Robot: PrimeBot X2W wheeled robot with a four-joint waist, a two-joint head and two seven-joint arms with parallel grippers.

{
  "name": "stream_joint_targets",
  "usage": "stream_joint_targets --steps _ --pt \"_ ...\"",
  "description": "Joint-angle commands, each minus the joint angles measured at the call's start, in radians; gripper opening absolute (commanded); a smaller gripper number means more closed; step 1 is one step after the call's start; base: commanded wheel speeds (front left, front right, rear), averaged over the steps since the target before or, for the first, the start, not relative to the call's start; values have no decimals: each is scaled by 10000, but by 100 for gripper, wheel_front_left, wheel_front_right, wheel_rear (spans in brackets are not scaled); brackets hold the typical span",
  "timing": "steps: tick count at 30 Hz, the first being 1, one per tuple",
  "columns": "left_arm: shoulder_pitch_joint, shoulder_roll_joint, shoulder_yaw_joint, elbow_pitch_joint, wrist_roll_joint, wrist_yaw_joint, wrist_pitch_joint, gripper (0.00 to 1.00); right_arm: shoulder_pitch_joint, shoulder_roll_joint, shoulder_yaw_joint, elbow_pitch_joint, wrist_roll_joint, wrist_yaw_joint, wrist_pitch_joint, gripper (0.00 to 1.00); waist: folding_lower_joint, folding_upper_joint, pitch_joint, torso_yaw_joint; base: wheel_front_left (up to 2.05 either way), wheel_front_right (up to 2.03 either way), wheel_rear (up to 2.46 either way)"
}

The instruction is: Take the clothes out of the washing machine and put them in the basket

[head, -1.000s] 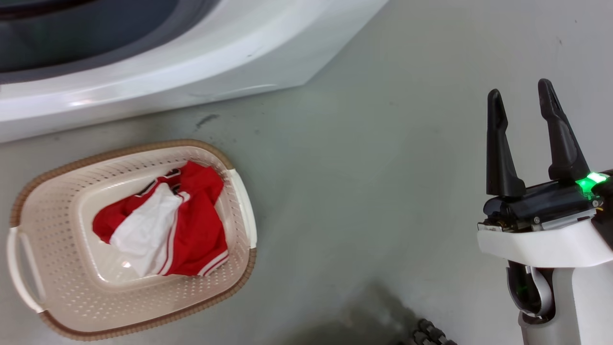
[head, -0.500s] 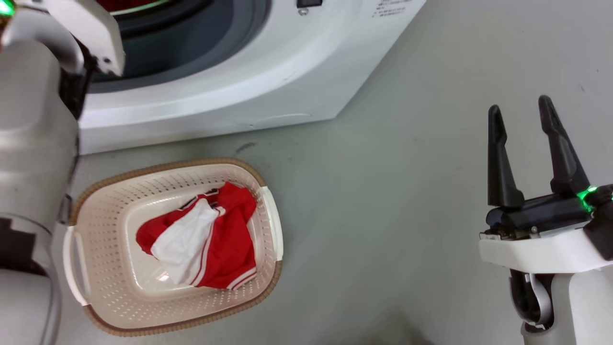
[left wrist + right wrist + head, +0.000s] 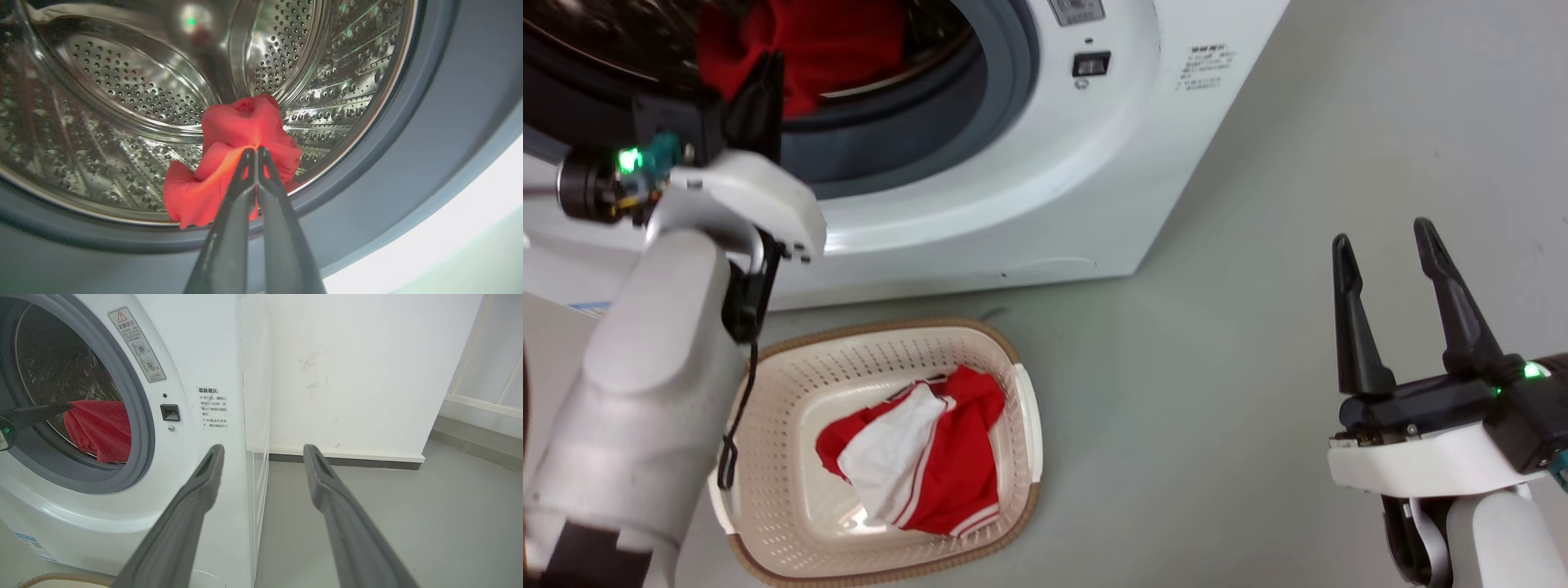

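Gripping a fold of the plain bright red soft garment (image 3: 245,126), the left end effector (image 3: 253,152) is found with its two long dark fingers pressed together on the cloth; the hold is taken at the mouth of the perforated steel drum (image 3: 122,85) of the large white front-loading washing machine (image 3: 1094,204). The garment is bunched around the fingertips, with one lobe hanging low toward the drum lip; whether it rests on the steel cannot be told. A pinch on a single fold is judged adequate for so light and limp an item, though the trailing cloth may drag on the round grey rubber porthole rim (image 3: 1013,73) during withdrawal.

The cream plastic oval laundry basket with brown woven-look rim (image 3: 882,328) is stood on the grey floor (image 3: 1217,367) just before the machine and below the porthole; this placement is judged to keep the carry short and mostly downward. One red garment with white inner side and white-striped edges (image 3: 956,465) is noted lying inside it, so the task is assessed as roughly half done.

The right end effector (image 3: 1383,237) is held over bare floor, well apart from the basket, fingers spread and nothing between them; it is judged to be parked clear of the left arm's path.
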Motion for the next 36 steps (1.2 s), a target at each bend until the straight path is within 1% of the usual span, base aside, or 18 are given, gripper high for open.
stream_joint_targets --steps 1,5,10,15,22,27,31,36 --pt "425 91 189 -494 105 157 -70 0 181 6 2 45 -75 -7 -23 100 2 0 -408 216 0 0 0" --pt "1644 125 409 -1902 313 410 -50 0 472 6 -28 123 -185 -7 -22 100 2 0 -927 403 0 0 0" --pt "2686 238 554 -3310 491 655 -51 0 871 6 -26 207 -284 -7 -23 100 2 0 -1535 609 0 0 0" --pt "3363 504 500 -4471 619 885 -4 0 1179 8 18 296 -316 -7 -23 100 2 0 -2049 775 0 0 0" --pt "4330 932 428 -6377 710 1311 481 0 1588 8 13 374 -290 -7 -23 100 2 0 -2649 914 0 0 0" --pt "4997 1230 433 -7601 757 1635 864 0 1761 8 33 385 -247 -7 -23 100 2 0 -2859 984 0 0 0" --pt "5461 1418 457 -8330 749 1839 1055 0 1808 8 36 395 -235 -7 -23 100 2 0 -2914 1015 0 0 0" --pt "5994 1600 363 -8901 706 1944 1227 0 1800 8 23 403 -235 -7 -23 100 2 0 -2881 1037 0 0 0"
